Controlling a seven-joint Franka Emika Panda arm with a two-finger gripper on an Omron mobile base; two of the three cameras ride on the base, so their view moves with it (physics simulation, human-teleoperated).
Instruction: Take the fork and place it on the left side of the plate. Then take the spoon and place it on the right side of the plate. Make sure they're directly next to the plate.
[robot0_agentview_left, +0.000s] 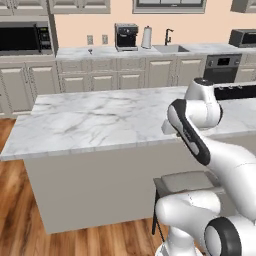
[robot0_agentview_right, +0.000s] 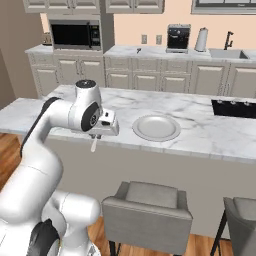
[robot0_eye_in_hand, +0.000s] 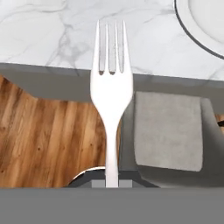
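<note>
Gripper holds fork, no legible txt.

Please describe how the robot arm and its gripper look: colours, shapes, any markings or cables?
The arm has smooth, rounded glossy white segments with dark grey to black joint bands and round end caps. The gripper is a small white boxy hand with short dark fingers. No cables or markings can be made out.
</note>
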